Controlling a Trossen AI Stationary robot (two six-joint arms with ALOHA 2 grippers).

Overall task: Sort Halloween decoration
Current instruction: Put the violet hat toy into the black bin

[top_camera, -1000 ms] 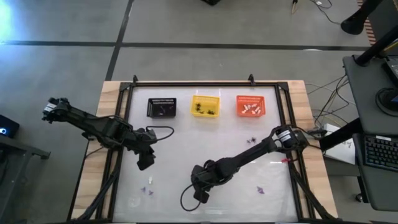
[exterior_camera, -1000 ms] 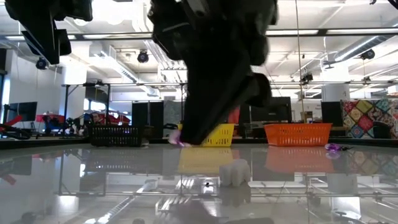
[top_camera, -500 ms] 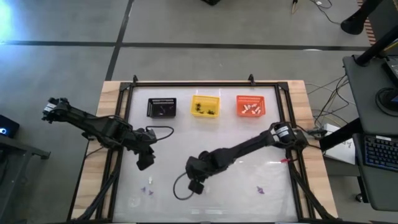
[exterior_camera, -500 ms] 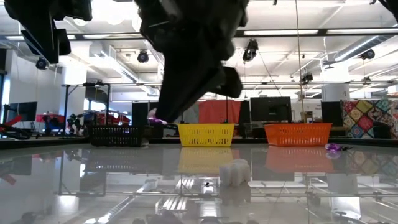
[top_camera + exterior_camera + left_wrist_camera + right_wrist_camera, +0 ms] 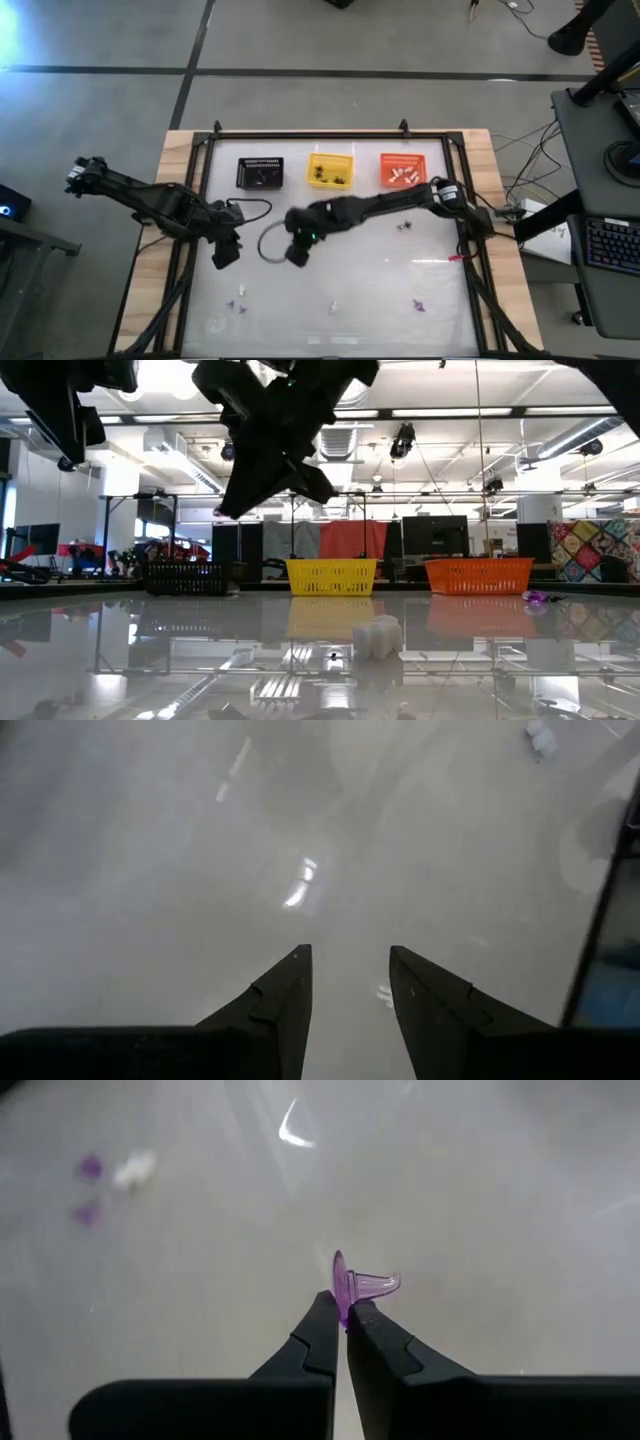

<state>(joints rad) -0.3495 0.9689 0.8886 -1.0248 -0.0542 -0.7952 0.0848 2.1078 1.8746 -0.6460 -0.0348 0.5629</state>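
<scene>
One purple trinket (image 5: 358, 1287) is pinched at the very tips of the right gripper (image 5: 343, 1313): the two dark fingers (image 5: 310, 1342) are pressed together on the edge of its flat disc, and a small curved stem is seen sticking out sideways past the fingertips. In the high view the right gripper (image 5: 297, 250) is held over the left half of the glass table (image 5: 440, 285), in front of the gap between the black basket (image 5: 260, 173) and the yellow basket (image 5: 330, 170), with its arm stretched across from the right edge. In the low view it is seen raised well above the tabletop.

The left gripper (image 5: 346, 982) is placed just beside it, over the left part of the table – its fingers (image 5: 283, 992) are spread apart with only bare glass between them, and nothing is held.

Other decoration is scattered about. A white piece (image 5: 333, 306) and a purple one (image 5: 419, 304) lie near the front edge, a small cluster (image 5: 238, 304) of purple and white pieces lies at the front left, and a purple piece and a black one lie in front of the orange basket (image 5: 403, 171). White pieces are seen inside the orange basket, dark ones in the yellow basket – and something small in the black one, too small to be told.
</scene>
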